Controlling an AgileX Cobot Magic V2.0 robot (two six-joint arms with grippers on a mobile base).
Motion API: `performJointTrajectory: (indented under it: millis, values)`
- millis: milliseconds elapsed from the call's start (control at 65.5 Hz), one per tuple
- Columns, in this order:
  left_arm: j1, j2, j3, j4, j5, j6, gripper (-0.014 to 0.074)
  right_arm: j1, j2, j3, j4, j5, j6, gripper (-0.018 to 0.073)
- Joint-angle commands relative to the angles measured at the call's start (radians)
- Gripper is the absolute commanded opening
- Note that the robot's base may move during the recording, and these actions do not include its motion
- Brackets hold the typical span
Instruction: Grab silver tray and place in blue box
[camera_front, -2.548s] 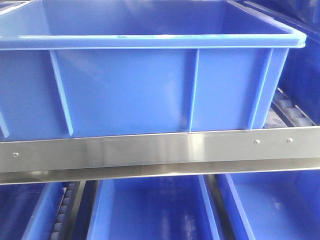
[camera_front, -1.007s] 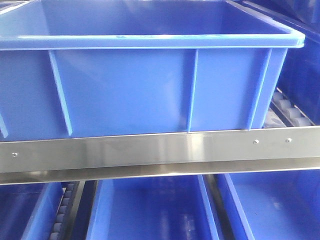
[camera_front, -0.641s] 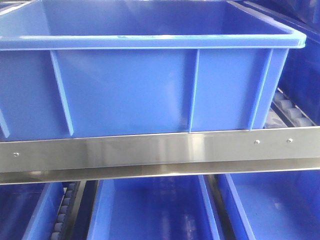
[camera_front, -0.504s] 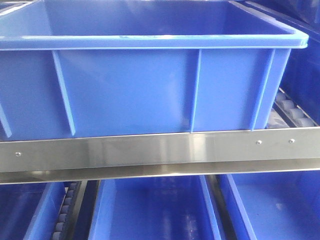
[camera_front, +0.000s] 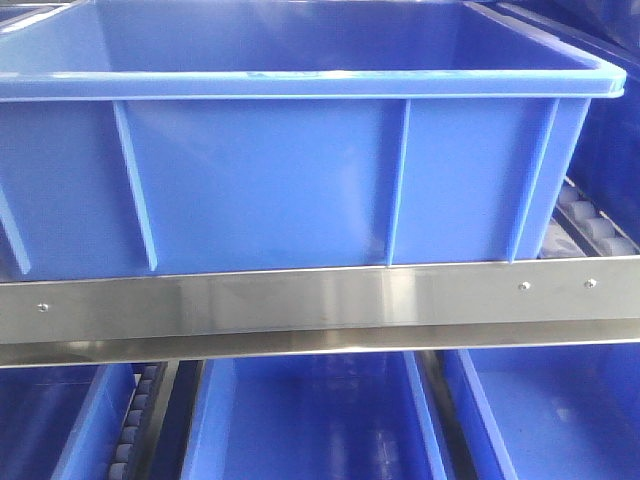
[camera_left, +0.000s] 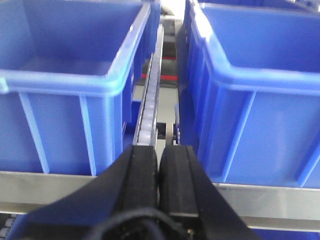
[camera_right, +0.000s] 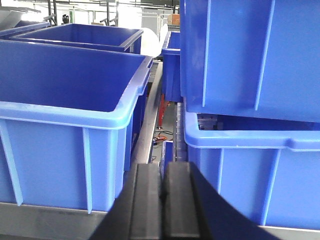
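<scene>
The blue box (camera_front: 300, 170) fills the front view, a deep ribbed crate with a thick rim, and what shows of its inside holds nothing. The silver tray is out of view in every frame. My left gripper (camera_left: 158, 148) is shut with nothing between its black fingers; it points at the gap between two blue crates. My right gripper (camera_right: 162, 167) is also shut on nothing, facing another gap between crates.
A steel rail (camera_front: 320, 305) runs under the box, with more blue crates (camera_front: 310, 420) on the level below. A roller track (camera_left: 150, 100) lies between the crates. At the right, one crate (camera_right: 250, 55) is stacked on another (camera_right: 250, 170).
In the front view the box and rail have drifted slightly to the right and down. Nothing was grasped or released.
</scene>
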Motion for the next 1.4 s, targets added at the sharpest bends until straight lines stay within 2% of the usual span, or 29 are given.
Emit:
performJointTrajectory:
  millis: [0,153,305,504,1389]
  values:
    - [0.002,-0.015,0.024,-0.003,-0.126,0.003,-0.0006,-0.006,-0.020,-0.018,-0.009,-0.091,-0.009,0.0052]
    - [-0.002,-0.015,0.023,0.004,-0.136,0.003,-0.0006,-0.006,-0.020,-0.018,-0.009,-0.091,-0.009,0.0052]
    - [-0.034,-0.015,0.023,0.002,-0.180,0.003,-0.0006,-0.006,-0.020,-0.018,-0.009,-0.091,-0.009,0.0052]
    - [-0.060,-0.015,0.023,-0.002,-0.179,0.003,-0.0006,-0.006,-0.020,-0.018,-0.009,-0.091,-0.009,0.0052]
    - [-0.060,-0.015,0.023,-0.004,-0.181,0.003,-0.0006,-0.006,-0.020,-0.018,-0.009,-0.091,-0.009,0.0052]
